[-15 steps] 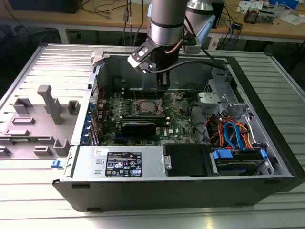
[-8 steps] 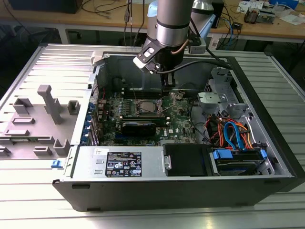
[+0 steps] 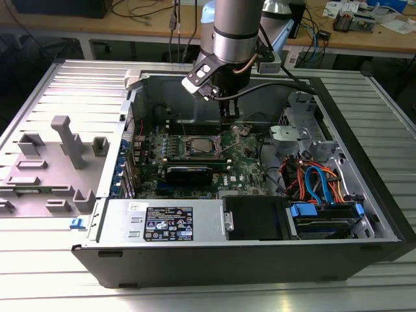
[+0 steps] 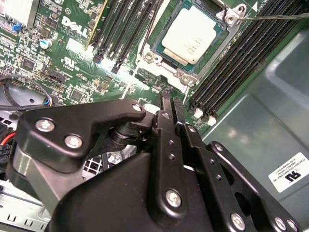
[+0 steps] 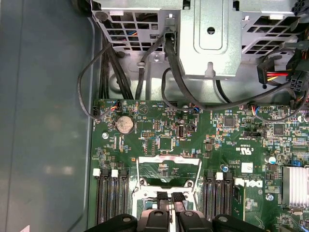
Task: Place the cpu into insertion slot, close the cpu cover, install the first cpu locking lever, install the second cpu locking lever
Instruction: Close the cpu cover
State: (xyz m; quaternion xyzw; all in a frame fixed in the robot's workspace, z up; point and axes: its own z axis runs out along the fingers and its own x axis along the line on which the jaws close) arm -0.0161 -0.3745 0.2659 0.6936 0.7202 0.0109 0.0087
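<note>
An open computer case (image 3: 227, 263) lies on its side on a ribbed metal tabletop (image 3: 39, 279). Inside, a green motherboard (image 3: 244, 170) carries black memory slots (image 4: 241, 63), a coin battery (image 5: 125, 124) and a finned heatsink (image 5: 295, 186). A labelled power supply (image 3: 162, 221) sits along the case's near wall, with orange and blue cables (image 3: 315, 179) toward the exterior view's right. A grey plastic fixture (image 3: 65, 140) stands beside the case, on the exterior view's left.

The second wrist view's edge cuts off the insertion slot (image 4: 165, 57), and the gripper (image 4: 171, 103) hides part of the motherboard (image 4: 72, 53).
</note>
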